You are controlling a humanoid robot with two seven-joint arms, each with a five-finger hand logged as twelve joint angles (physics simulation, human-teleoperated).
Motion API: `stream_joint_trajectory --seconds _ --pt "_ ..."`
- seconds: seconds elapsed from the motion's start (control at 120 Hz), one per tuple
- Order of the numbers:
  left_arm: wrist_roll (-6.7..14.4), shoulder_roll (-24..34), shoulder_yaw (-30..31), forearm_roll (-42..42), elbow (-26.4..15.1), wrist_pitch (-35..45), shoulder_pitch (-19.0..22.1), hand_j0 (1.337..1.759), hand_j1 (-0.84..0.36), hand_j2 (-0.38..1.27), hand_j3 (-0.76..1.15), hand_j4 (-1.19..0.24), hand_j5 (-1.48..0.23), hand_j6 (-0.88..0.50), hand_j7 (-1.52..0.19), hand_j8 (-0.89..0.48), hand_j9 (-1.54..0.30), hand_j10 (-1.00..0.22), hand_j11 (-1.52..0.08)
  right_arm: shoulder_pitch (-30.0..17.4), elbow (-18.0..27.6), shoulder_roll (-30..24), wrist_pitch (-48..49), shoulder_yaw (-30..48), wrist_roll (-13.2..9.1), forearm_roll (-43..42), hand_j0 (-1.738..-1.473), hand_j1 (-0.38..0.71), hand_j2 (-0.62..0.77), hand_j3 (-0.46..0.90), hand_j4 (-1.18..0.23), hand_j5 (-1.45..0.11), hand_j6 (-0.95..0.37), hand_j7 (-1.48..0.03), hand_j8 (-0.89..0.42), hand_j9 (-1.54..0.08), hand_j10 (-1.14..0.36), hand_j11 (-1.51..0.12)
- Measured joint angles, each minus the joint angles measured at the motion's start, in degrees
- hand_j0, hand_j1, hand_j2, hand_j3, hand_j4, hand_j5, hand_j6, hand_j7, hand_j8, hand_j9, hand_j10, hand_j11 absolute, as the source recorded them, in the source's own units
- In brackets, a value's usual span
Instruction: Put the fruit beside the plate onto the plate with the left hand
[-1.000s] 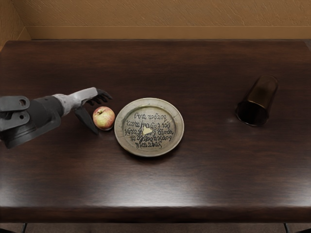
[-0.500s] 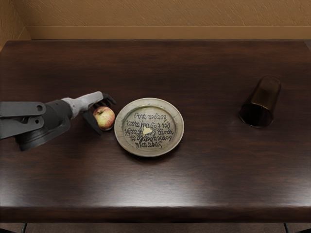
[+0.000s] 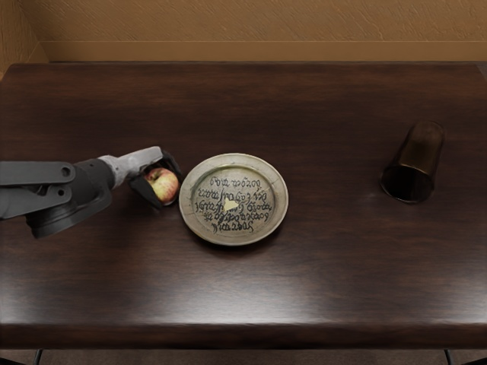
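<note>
**left robot hand clamped on the apple beside the plate**

nearest to us, the dark wooden desk [image 3: 243,289] shows its glossy front edge. a little further in, the left arm [image 3: 53,194] comes in from the left edge, its bulky dark grey forearm lying low over the wood. at its end the left robot hand [image 3: 146,176] is wrapped round the apple [image 3: 163,185]: we see dark fingers [image 3: 169,161] curled over the far side of the fruit and the thumb under its near side, so the grip is closed on it. the apple, red and yellow, sits just left of the plate [image 3: 278,199], close against the rim and not on it. we cannot tell whether it rests on the desk or is raised a touch.

the plate is round and greenish-grey, with dark script-like marks across its face and a small pale wedge [image 3: 230,205] near the centre.

further back and well to the right, a dark glass [image 3: 413,162] lies on its side, its open mouth turned toward us.

behind the desk runs a tan wall [image 3: 251,30].
</note>
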Motion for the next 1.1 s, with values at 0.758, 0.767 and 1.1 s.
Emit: stream_joint_trajectory --seconds 0.758,0.767,1.1 --pt "0.7 3.6 0.5 -2.0 -7.1 -1.1 -11.7 1.655 -0.26 0.30 0.00 -0.44 -0.91 -0.25 -0.87 -0.29 -0.86 -0.55 -0.86 0.0 0.0 0.0 0.0 0.0 0.0 0.0 -1.658 -0.31 -0.01 0.00 -0.03 -0.04 -0.03 -0.04 -0.03 -0.04 -0.03 -0.04" --pt "0.7 3.3 0.5 -2.1 -7.1 -1.2 -11.8 1.655 -0.25 0.30 0.00 -0.44 -0.91 -0.25 -0.87 -0.29 -0.86 -0.55 -0.86 0.0 0.0 0.0 0.0 0.0 0.0 0.0 -1.658 -0.31 -0.01 0.00 -0.03 -0.04 -0.03 -0.04 -0.03 -0.04 -0.03 -0.04" --pt "0.7 -8.1 0.6 -6.9 -7.8 -2.4 -15.8 1.656 -0.24 0.36 0.00 -0.48 -0.92 -0.28 -0.88 -0.32 -0.86 -0.57 -0.86 0.0 0.0 0.0 0.0 0.0 0.0 0.0 -1.658 -0.31 -0.01 0.00 -0.03 -0.04 -0.03 -0.04 -0.03 -0.04 -0.03 -0.04"
